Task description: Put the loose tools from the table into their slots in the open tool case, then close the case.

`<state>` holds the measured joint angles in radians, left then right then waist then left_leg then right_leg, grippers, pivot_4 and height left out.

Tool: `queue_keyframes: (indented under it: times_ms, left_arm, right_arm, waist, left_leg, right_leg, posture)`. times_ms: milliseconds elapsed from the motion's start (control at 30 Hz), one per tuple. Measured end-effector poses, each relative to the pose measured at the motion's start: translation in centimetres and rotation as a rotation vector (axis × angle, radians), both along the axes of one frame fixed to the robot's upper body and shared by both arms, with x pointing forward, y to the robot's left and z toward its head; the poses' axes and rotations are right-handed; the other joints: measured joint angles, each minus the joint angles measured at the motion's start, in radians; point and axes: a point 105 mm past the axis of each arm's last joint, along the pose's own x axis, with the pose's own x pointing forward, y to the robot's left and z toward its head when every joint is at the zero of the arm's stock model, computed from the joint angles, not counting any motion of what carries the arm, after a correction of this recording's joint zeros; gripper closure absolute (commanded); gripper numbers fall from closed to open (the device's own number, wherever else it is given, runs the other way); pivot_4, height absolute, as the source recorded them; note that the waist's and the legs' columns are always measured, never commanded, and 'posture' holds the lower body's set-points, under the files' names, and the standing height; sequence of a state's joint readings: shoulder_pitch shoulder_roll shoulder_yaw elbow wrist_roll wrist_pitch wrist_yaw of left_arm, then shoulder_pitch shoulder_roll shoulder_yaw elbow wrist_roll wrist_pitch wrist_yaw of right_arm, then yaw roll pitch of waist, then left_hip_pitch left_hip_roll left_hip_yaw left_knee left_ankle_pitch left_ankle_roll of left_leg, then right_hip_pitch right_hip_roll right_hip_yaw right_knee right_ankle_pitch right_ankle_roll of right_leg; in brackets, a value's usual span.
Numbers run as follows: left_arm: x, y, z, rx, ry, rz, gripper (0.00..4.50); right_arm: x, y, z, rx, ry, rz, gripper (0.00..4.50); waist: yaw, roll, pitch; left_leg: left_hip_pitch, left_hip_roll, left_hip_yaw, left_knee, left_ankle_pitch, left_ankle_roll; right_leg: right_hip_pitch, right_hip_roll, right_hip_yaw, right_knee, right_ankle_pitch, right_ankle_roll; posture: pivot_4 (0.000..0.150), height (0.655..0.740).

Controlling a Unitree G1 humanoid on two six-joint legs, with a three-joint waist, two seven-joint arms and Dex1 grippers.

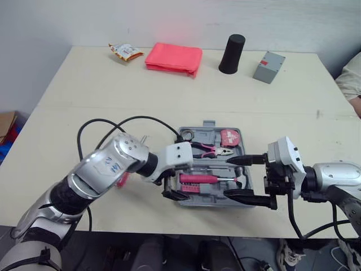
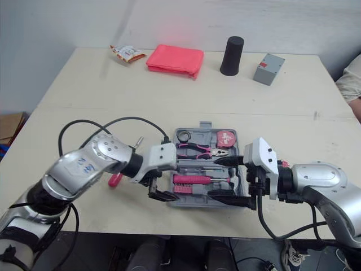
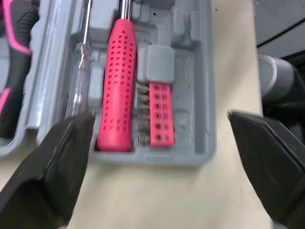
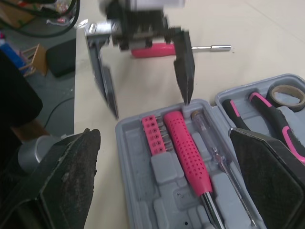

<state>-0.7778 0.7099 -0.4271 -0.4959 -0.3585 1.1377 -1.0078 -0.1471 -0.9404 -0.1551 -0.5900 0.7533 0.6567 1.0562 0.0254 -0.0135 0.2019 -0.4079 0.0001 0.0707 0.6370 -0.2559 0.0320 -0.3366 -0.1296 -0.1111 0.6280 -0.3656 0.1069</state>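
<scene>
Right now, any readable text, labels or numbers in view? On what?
No text reads clearly.
Snack packet: print too small.
Round red tool in the tool case: pale label, blurred.
Grey box: small red mark, unreadable.
Arm sticker: blue handwriting, illegible.

Grey moulded plastic tool case (image 4: 127,162) is lying open on beige tabletop (image 4: 267,33), and is holding:
- pink perforated-handle screwdriver (image 4: 188,150)
- pink bit strip (image 4: 153,136)
- clear-handled tester (image 4: 209,138)
- pink-and-black pliers (image 4: 259,114)
- tape roll (image 4: 286,95)

Right gripper (image 4: 163,135) is spreading its black fingers wide. Left gripper (image 4: 150,107), likewise spread, is hovering at the case's corner. Loose pink-handled driver (image 4: 152,50) is lying beyond.
</scene>
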Motion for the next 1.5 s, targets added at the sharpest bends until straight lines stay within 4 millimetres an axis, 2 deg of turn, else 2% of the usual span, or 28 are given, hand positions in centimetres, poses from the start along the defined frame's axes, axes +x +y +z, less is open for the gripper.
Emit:
queue_keyframes:
  times_ms: [33,67,167,300,367,400,600,800,1033,1267,1500]
  left_arm:
    - [0.0,0.1,0.4,-0.038,0.006,-0.005,0.04]
    - [0.2,0.3,0.5,-0.086,0.022,-0.002,0.28]
    - [0.6,0.6,0.2,-0.219,0.036,-0.023,1.30]
    - [0.2,0.8,-1.3,-0.294,0.009,-0.068,3.31]
    - [0.2,0.6,-1.6,-0.308,0.005,-0.065,3.88]
    - [0.2,0.5,-1.9,-0.312,-0.005,-0.058,4.43]
    - [0.0,0.5,-4.4,-0.283,0.004,-0.047,4.43]
    - [1.1,0.4,-5.0,-0.249,-0.032,0.004,4.43]
    - [0.2,0.7,-5.6,-0.129,-0.103,-0.097,4.43]
    - [0.5,-0.1,-6.2,-0.013,-0.178,-0.170,4.43]
    - [1.0,-0.2,-6.0,-0.047,-0.159,-0.129,4.43]
  right_arm:
    - [0.0,0.0,-0.1,-0.004,0.003,0.006,0.00]
    - [0.0,0.0,-0.3,-0.004,0.011,0.013,0.00]
    - [0.0,0.1,-0.6,-0.004,0.014,0.022,0.00]
    - [0.2,0.0,-0.9,-0.004,0.024,0.015,0.00]
    - [0.2,0.1,-0.9,-0.004,0.024,0.017,0.00]
    - [0.1,0.1,-0.9,-0.004,0.024,0.020,0.00]
    - [0.1,0.1,-1.3,-0.002,0.041,0.028,0.00]
    - [0.1,0.2,-1.6,0.001,0.047,0.022,0.00]
    - [0.5,0.0,-1.7,0.015,0.050,-0.004,0.00]
    - [1.1,-0.1,-1.7,0.014,0.023,-0.025,0.00]
    - [1.0,0.0,-1.6,0.021,0.019,-0.021,0.00]
  waist:
    - [0.000,0.000,0.000]
    - [0.000,0.000,0.000]
    - [0.000,0.000,0.000]
    - [0.002,0.000,0.000]
    - [0.004,0.000,0.000]
    - [0.003,0.000,0.000]
    - [0.001,0.000,0.000]
    - [0.002,0.000,0.000]
    - [-0.002,0.002,-0.001]
    - [0.002,0.005,-0.008]
    - [0.004,0.004,-0.014]
  left_leg:
    - [0.000,0.000,0.000,0.000,0.000,0.000]
    - [0.001,0.000,0.000,0.000,0.000,0.000]
    - [0.000,0.000,0.000,0.000,0.000,0.000]
    - [0.000,0.000,0.000,0.000,0.000,0.000]
    - [0.000,-0.001,-0.001,0.002,0.000,0.000]
    - [0.000,-0.001,-0.001,0.002,0.000,0.001]
    - [0.000,-0.001,-0.001,0.002,0.000,0.001]
    - [0.000,-0.001,-0.002,0.002,0.000,0.001]
    - [0.004,0.000,-0.002,0.000,0.000,0.000]
    - [0.008,0.000,-0.004,0.000,-0.001,0.001]
    - [0.012,0.000,-0.004,-0.001,-0.003,0.002]
  right_leg:
    - [0.000,0.000,0.000,0.000,0.000,0.000]
    - [0.000,0.000,0.000,0.000,0.000,0.000]
    - [0.000,0.000,0.000,0.000,0.000,0.000]
    - [0.000,-0.001,-0.001,0.000,0.000,0.000]
    - [0.001,-0.001,-0.002,0.000,0.000,0.000]
    - [0.001,-0.002,-0.002,0.000,0.000,0.000]
    - [0.001,-0.001,-0.002,0.000,0.000,0.000]
    - [0.002,-0.001,-0.003,0.000,0.000,0.000]
    - [0.007,-0.001,-0.003,-0.001,0.000,0.000]
    - [0.012,-0.001,-0.005,-0.005,0.000,0.000]
    - [0.016,-0.002,-0.004,-0.006,0.000,0.000]
  posture:
    - [0.150,0.7361]
    - [0.150,0.7361]
    - [0.150,0.7361]
    - [0.150,0.7361]
    - [0.150,0.7361]
    - [0.150,0.7361]
    - [0.150,0.7361]
    - [0.150,0.7361]
    - [0.150,0.7361]
    - [0.150,0.7361]
    - [0.150,0.7361]
